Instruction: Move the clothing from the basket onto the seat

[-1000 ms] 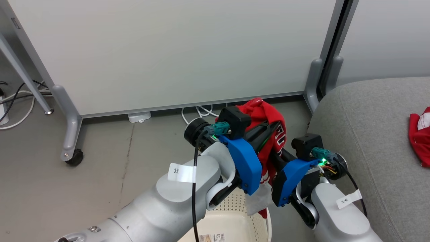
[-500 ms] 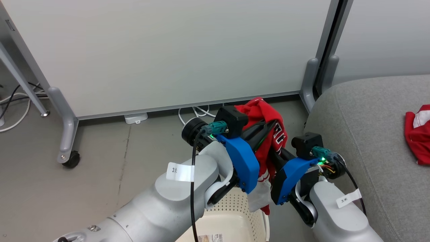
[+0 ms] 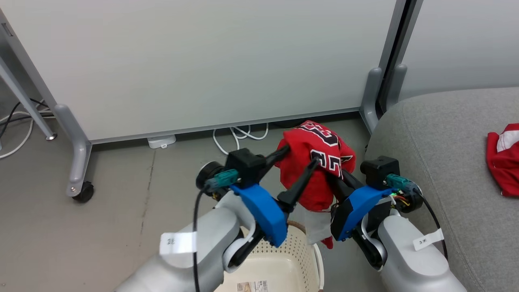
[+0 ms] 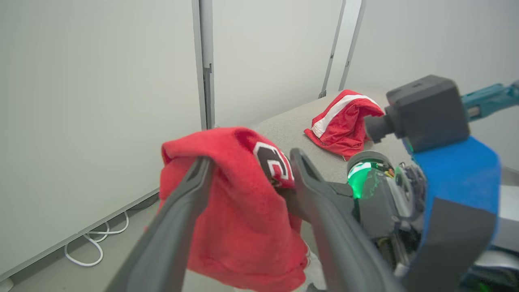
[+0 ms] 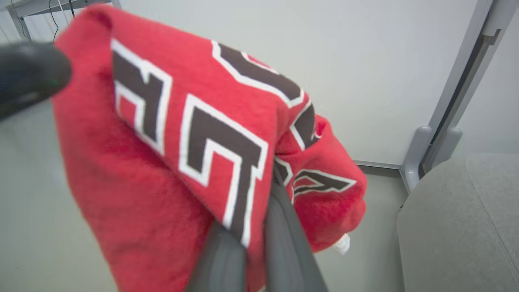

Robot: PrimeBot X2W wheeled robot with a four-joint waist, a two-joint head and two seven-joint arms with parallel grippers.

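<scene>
Your right end effector (image 5: 259, 219) is closed tight on the red numbered garment (image 3: 324, 154), with cloth pinched between its two fingers and the rest bunched over them. Your left end effector (image 3: 300, 157) stands wide open. Its spread fingers (image 4: 178, 211) lie against the same garment without clamping it. The garment hangs in the air above the floor (image 3: 121, 211), just past the far rim of the basket (image 3: 284, 259) and beside the rounded corner of the seat (image 3: 446, 162). A pale piece of its fabric dangles underneath. The red striped garment (image 3: 505, 162) lies crumpled on the seat, well apart from both arms.
</scene>
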